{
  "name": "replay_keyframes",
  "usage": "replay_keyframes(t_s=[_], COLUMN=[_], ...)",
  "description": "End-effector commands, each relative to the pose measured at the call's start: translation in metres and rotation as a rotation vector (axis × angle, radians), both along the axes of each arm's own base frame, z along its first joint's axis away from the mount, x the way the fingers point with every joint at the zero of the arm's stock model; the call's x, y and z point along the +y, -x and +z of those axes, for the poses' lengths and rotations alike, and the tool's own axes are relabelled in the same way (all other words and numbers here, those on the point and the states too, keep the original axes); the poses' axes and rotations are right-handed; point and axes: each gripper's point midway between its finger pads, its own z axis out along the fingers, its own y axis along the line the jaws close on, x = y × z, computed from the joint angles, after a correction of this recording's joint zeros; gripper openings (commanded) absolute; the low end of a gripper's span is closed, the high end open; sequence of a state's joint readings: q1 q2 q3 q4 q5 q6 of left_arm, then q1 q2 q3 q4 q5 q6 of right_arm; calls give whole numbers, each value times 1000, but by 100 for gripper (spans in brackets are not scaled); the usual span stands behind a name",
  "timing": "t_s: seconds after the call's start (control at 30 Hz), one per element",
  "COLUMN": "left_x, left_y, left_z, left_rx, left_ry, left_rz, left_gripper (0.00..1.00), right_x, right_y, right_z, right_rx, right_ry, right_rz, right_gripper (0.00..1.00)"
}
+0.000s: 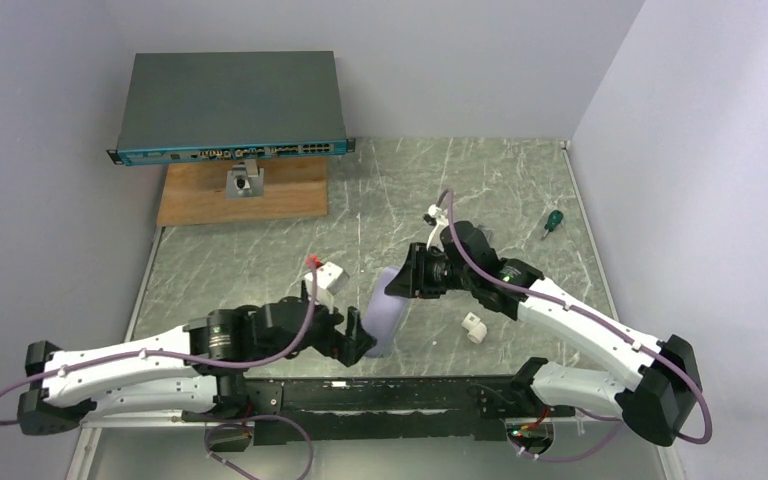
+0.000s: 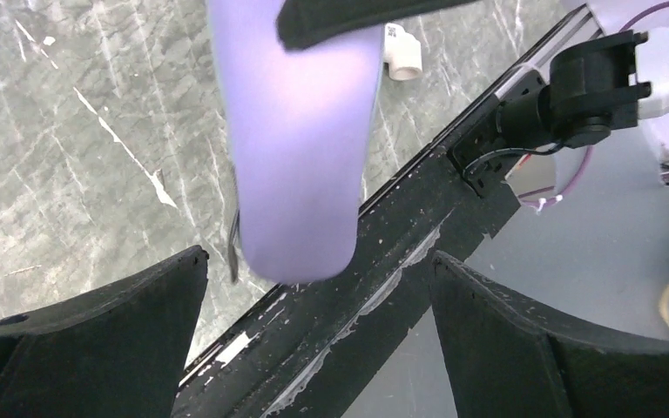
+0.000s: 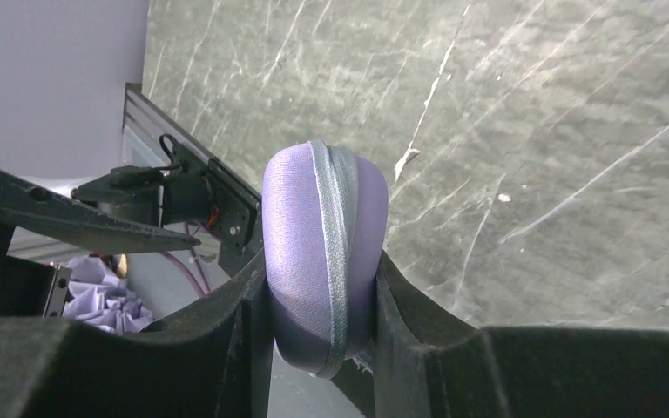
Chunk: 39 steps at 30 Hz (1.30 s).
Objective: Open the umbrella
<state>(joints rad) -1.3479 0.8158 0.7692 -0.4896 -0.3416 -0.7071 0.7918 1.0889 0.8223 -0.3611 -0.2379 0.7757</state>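
Note:
No umbrella shows in any view. A lavender-grey oval case (image 1: 384,312) hangs above the table's near edge, zipped closed along its grey seam (image 3: 334,235). My right gripper (image 1: 407,281) is shut on the case's upper end, one finger pressed on each shell (image 3: 322,261). My left gripper (image 1: 356,337) stands open just left of the case's lower end. In the left wrist view the case (image 2: 300,148) ends just ahead of the gap between the spread fingers (image 2: 318,261), touching neither.
A grey network switch (image 1: 230,105) sits on a wooden board (image 1: 243,195) at the back left. On the marble lie a green screwdriver (image 1: 552,222) and a white fitting. A black rail (image 1: 380,395) runs along the near edge.

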Motion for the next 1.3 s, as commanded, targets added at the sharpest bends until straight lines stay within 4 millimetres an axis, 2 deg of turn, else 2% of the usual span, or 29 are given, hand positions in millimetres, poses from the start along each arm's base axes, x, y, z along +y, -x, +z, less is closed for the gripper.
replay_keyframes(t_s=[0.0, 0.2, 0.5, 0.63, 0.73, 0.97, 1.03, 1.07, 1.1, 1.13, 1.17, 1.2, 1.27], left_x=[-2, 8, 15, 12, 7, -7, -9, -10, -10, -9, -9, -8, -7], left_y=[9, 10, -1, 4, 9, 17, 16, 15, 15, -6, 9, 10, 9], left_z=[22, 38, 48, 51, 57, 54, 50, 48, 48, 49, 49, 49, 51], left_rx=[-15, -45, -66, -63, -64, -13, 3, 5, 7, -23, 1, 3, -3], left_ry=[174, 326, 447, 489, 527, 566, 563, 562, 566, 570, 573, 578, 588], left_rz=[-129, -230, -257, -303, -343, -429, -431, -425, -422, -307, -386, -388, -372], left_gripper=[99, 100, 96, 97, 92, 85, 76, 68, 51, 34, 18, 3, 0], right_x=[1, -8, -5, -3, -1, 3, 3, 4, 4, 4, 4, 4, 5], right_y=[-12, -9, 19, 25, 23, 20, 20, 20, 21, 21, 20, 20, 21], right_z=[54, 86, 138, 147, 148, 154, 155, 156, 156, 156, 155, 154, 153], right_rx=[-130, -197, -303, -319, -317, -322, -326, -327, -329, -328, -324, -323, -318], right_ry=[-108, -225, -409, -445, -447, -467, -470, -473, -475, -475, -473, -473, -475], right_rz=[46, 122, 279, 310, 309, 320, 322, 328, 331, 332, 332, 333, 335], right_gripper=[10, 11, 12, 13, 13, 12, 13, 13, 13, 13, 13, 13, 13])
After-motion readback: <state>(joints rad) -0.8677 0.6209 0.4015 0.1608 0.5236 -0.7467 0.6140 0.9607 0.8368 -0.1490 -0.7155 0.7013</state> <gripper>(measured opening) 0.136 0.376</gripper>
